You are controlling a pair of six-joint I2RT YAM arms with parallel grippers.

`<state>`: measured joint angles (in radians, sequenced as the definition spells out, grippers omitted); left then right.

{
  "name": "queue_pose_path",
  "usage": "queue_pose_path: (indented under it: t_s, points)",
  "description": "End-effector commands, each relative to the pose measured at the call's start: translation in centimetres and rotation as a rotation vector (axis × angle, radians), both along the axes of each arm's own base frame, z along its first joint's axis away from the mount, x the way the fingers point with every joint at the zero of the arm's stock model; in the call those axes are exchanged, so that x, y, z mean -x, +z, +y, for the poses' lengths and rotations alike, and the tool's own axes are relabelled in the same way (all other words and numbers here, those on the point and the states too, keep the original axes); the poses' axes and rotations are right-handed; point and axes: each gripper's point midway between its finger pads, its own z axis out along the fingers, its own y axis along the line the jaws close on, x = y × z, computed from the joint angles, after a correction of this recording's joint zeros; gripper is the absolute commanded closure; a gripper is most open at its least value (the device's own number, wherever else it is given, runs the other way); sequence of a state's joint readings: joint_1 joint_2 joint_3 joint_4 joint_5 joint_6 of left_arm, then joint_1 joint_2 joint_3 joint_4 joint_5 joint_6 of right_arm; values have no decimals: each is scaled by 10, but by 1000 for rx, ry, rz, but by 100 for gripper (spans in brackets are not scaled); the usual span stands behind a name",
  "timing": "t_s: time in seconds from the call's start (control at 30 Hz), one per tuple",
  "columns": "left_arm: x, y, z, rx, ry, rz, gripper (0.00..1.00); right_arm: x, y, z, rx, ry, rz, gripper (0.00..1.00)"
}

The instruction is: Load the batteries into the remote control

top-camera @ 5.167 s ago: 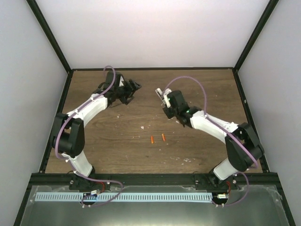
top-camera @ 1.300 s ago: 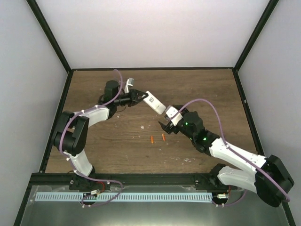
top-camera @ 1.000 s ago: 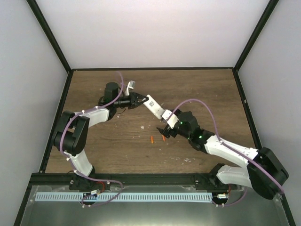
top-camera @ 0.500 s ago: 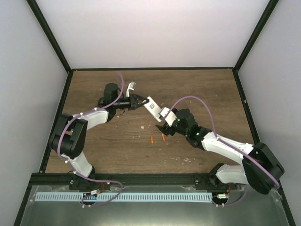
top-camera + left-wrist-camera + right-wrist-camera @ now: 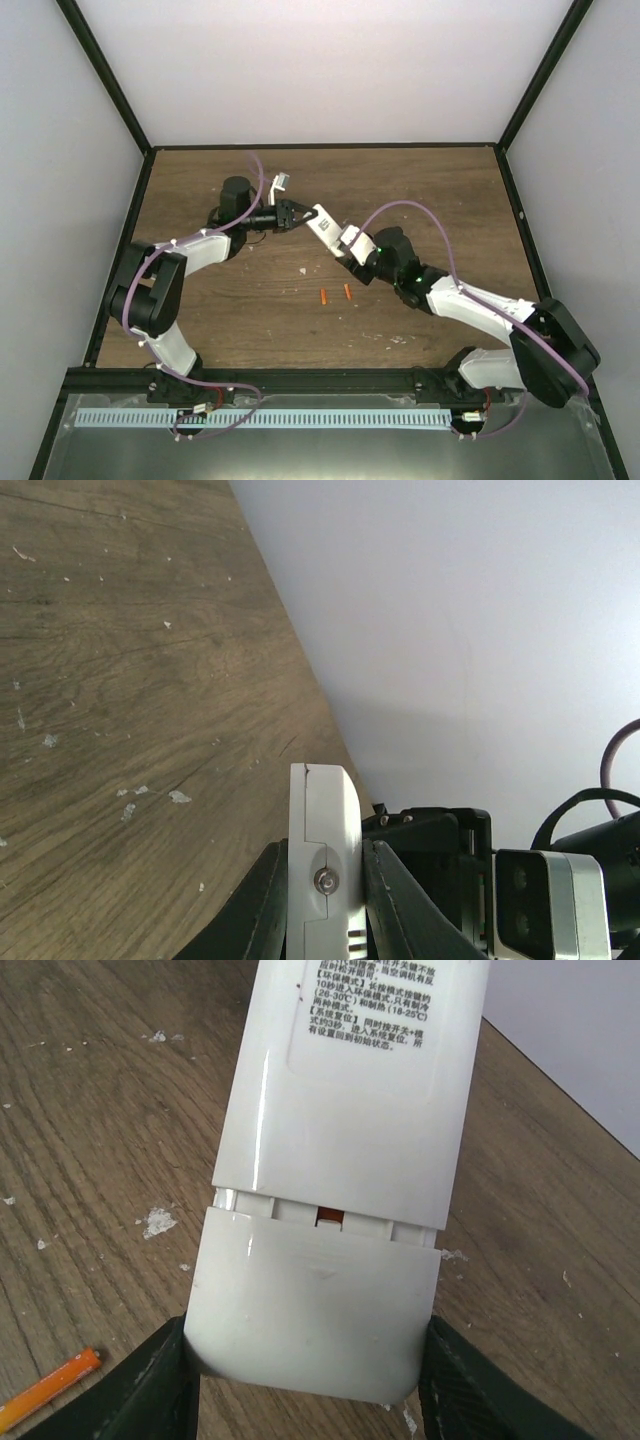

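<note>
While the left gripper (image 5: 322,880) is clamping one end of the remote control (image 5: 325,224), the right gripper (image 5: 310,1365) is squeezing its battery cover (image 5: 315,1310). Both orange batteries (image 5: 323,297) are lying on the table (image 5: 220,310) nearby.

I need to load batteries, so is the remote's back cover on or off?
On, but partly slid: the cover, held in the right hand, shows a gap at its seam with the remote control.
</note>
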<state>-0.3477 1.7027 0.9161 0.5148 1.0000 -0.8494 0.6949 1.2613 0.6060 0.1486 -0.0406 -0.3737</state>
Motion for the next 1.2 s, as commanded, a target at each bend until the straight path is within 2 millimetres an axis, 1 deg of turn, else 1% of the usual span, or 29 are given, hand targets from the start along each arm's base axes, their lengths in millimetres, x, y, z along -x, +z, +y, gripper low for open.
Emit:
queue_pose_path:
  t_s: [0.0, 0.17, 0.3, 0.43, 0.57, 0.8, 1.17]
  points:
    - [2, 12, -6, 30, -41, -66, 100, -6, 12, 7, -11, 20, -14, 62]
    - [-1, 13, -7, 29, -37, -67, 100, -5, 9, 8, 1, 31, -8, 72]
    - [-9, 9, -5, 7, -1, -66, 100, -4, 7, 8, 7, 39, -2, 73]
    - [-19, 6, 0, -34, 54, -78, 100, 0, 0, 9, 17, 52, 23, 73]
    - [-27, 8, 4, -33, 90, -84, 100, 5, -9, 11, 28, 72, 66, 73]
    - [-35, 17, 11, -32, 119, -107, 100, 12, -34, 7, 82, 81, 147, 73]
    - [-46, 19, 34, -61, 176, -124, 100, 16, -54, 0, 134, 65, 196, 71]
